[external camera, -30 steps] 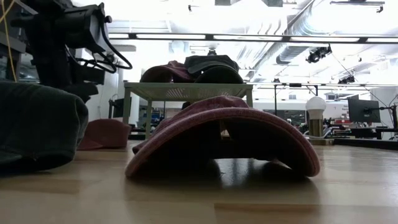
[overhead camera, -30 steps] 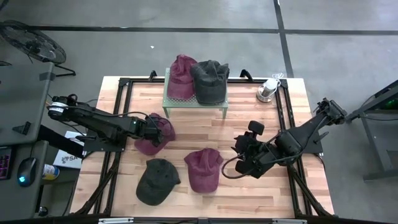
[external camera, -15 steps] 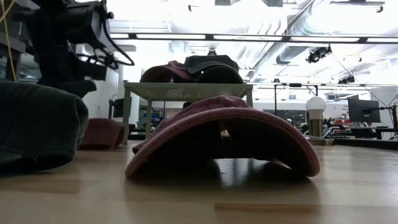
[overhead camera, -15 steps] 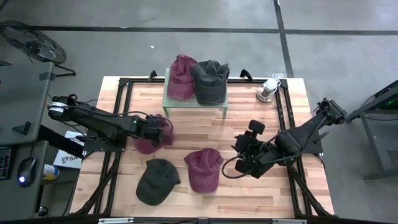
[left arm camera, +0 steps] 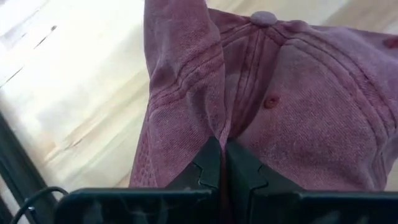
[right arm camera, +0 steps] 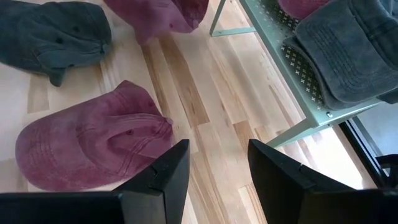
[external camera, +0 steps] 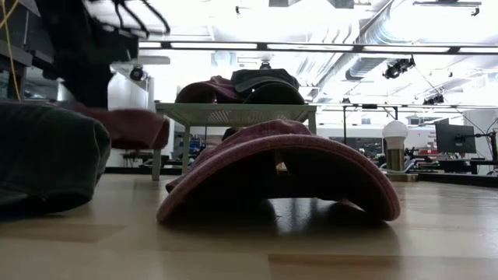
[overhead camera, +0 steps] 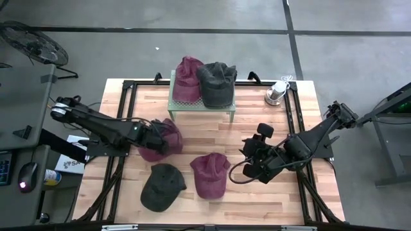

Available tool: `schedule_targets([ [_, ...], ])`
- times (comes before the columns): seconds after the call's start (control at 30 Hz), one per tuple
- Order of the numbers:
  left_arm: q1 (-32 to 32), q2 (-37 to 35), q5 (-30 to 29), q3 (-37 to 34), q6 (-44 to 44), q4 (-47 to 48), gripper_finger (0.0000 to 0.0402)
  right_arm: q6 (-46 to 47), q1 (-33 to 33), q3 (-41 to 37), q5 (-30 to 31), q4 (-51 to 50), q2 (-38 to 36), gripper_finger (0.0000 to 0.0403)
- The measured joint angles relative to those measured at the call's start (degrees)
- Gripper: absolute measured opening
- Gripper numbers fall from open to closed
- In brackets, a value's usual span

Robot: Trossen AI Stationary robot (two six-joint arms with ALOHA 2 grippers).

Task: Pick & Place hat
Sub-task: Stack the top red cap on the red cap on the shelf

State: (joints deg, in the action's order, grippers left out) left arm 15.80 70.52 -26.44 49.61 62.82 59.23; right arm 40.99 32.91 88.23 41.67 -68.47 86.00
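Observation:
My left gripper (left arm camera: 222, 147) is shut on a maroon hat (overhead camera: 164, 136) at the table's left middle; the low view shows this hat (external camera: 128, 126) off the wood. A second maroon hat (overhead camera: 210, 174) and a dark grey hat (overhead camera: 162, 186) lie on the table near the front. Another maroon hat (overhead camera: 187, 78) and a dark hat (overhead camera: 216, 82) rest on the green stand (overhead camera: 200, 106) at the back. At the right of the table my right gripper (right arm camera: 217, 153) hovers open, with nothing between its fingers. My left gripper pinches a raised fold of the crown cloth (left arm camera: 214, 127) between its two fingers, beside the top button. The fingers slant down onto it from the table's left. The hat hangs below them, bunched at the fold, clear of the table.
A small silver lamp (overhead camera: 277, 93) stands at the back right corner. Black frame rails (overhead camera: 126, 96) run along the table's edges. Bare wood (overhead camera: 212, 138) lies between the stand and the two hats near the front.
My left gripper has shut on the maroon hat's crown and risen, drifting slightly toward the near edge. The hat, which lay on the table, is now lifted clear and bunched under the fingers. The right arm has kept still.

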Motion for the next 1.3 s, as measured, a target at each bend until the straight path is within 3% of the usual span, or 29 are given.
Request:
schedule_targets([
  [0.33,11.3,0.0,-9.0,9.5,0.6,1.1,0.0001,0.1,0.0,0.0,0.2,0.0,0.0,0.0155],
  [0.67,18.1,0.0,-32.1,17.4,0.4,0.3,0.0000,-0.2,0.0,0.0,3.4,1.1,0.0,0.0156],
  [0.93,17.9,-0.1,-53.6,18.3,-10.4,-12.7,0.0000,-6.2,-0.4,0.0,9.6,8.1,0.0,0.0155],
  [1.07,17.7,-0.1,-60.4,18.3,-18.1,-22.8,0.0000,-11.1,-1.5,0.0,10.3,12.6,0.0,0.0155],
  [1.3,11.9,-0.1,-61.3,18.3,-25.5,-32.8,0.0000,-23.9,-4.7,0.0,9.7,24.6,1.7,0.0155],
])
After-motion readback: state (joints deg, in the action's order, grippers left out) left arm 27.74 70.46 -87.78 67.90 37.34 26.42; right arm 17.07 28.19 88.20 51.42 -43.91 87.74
